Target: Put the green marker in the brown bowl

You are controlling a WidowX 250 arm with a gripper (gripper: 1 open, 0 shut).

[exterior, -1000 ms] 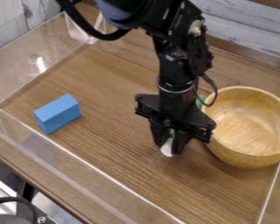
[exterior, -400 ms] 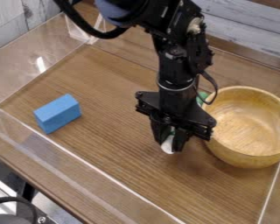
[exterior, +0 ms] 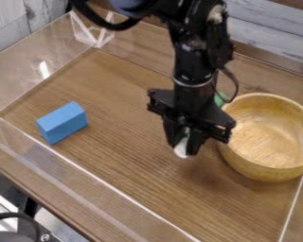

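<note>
The green marker [exterior: 182,150] hangs nearly upright in my gripper [exterior: 185,140]. Its white end sticks out below the fingertips, just above the wooden tabletop, and a bit of green shows behind the wrist. The gripper points straight down and is shut on the marker. The brown bowl [exterior: 260,171] is round, light wood and empty. It sits on the table immediately right of the gripper, its near rim almost touching the fingers.
A blue rectangular block [exterior: 62,122] lies on the table to the left. A clear plastic wall [exterior: 15,142] runs along the table's left and front edges. The black arm [exterior: 199,43] rises over the table's middle.
The gripper has lifted slightly with the marker in it, and the white end has come up off the tabletop. The bowl and the blue block have not moved.
</note>
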